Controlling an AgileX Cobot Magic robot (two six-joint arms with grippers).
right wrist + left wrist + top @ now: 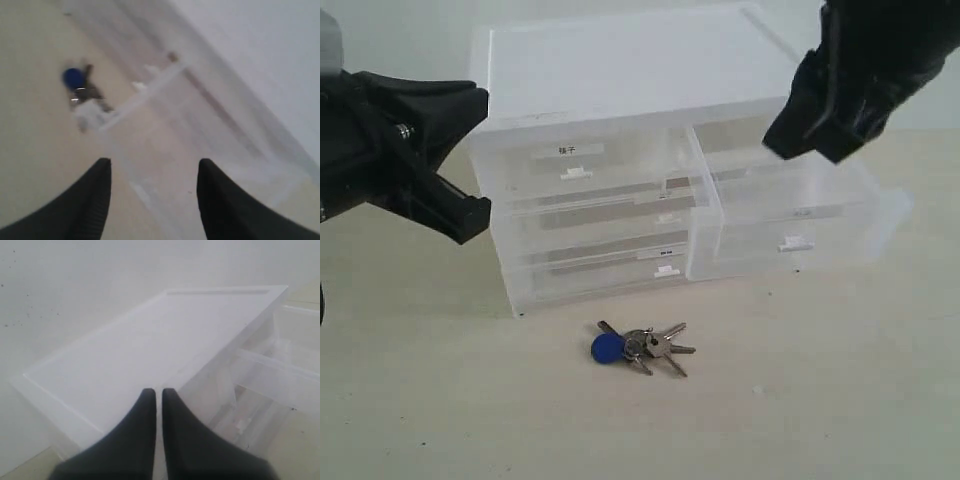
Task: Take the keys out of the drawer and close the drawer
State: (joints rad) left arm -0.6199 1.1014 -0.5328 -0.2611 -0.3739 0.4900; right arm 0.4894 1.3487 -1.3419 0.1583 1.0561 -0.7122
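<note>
Right hand [154, 162] half open, angled down over the pulled-out drawer [800, 215]; left hand [156, 392] clenched

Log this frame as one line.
keys: on table, outside drawer | drawer: open, not yet closed | left gripper: shut, empty, near cabinet | right gripper: open, empty, above drawer

keys [640, 346] on table [840, 410] (blue head leftward), near the cabinet [620, 70] front, drawer [790, 205] pulled out on the right
</note>
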